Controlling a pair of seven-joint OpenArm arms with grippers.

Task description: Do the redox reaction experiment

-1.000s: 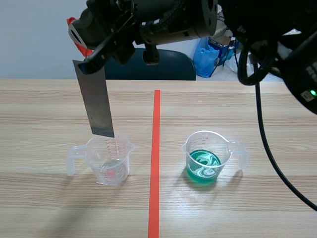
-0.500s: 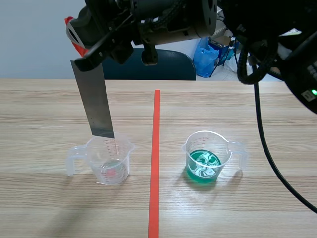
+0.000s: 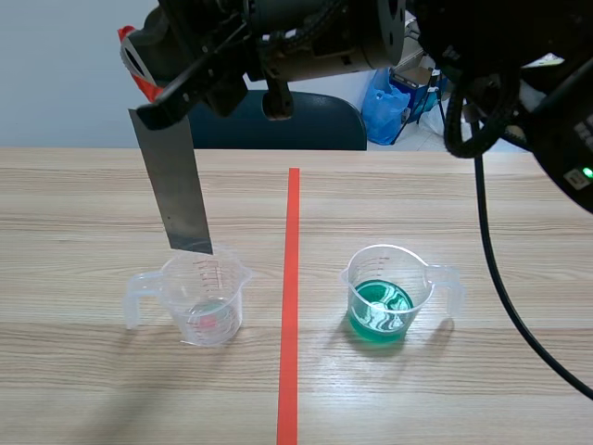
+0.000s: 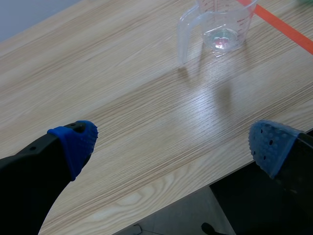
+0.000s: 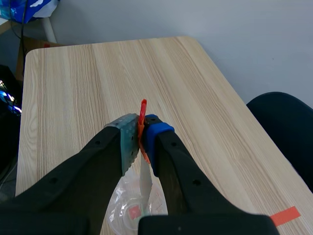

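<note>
A clear measuring beaker (image 3: 199,297) with a small red-pink patch at its bottom stands left of the red tape line. Right of the line is a second beaker (image 3: 384,295) holding green liquid with white swirls. My right arm reaches across from the right, high over the table; its gripper (image 3: 156,76) is shut on the orange-topped end of a grey metal strip (image 3: 178,185). The strip hangs tilted, its lower end just above the clear beaker's rim. The right wrist view shows the pads clamping the strip (image 5: 145,182) over the beaker (image 5: 128,208). My left gripper (image 4: 171,147) is open near the table's front edge, with the clear beaker (image 4: 220,24) well ahead.
The red tape line (image 3: 291,297) runs down the middle of the wooden table. A dark blue chair (image 3: 310,125) and a blue bag (image 3: 394,102) stand behind the far edge. Bare wood (image 4: 137,98) lies between my left gripper and the beaker.
The right gripper has hardly moved with the strip, so the strip's lower end still sits just over the clear beaker. The beakers have not moved.
</note>
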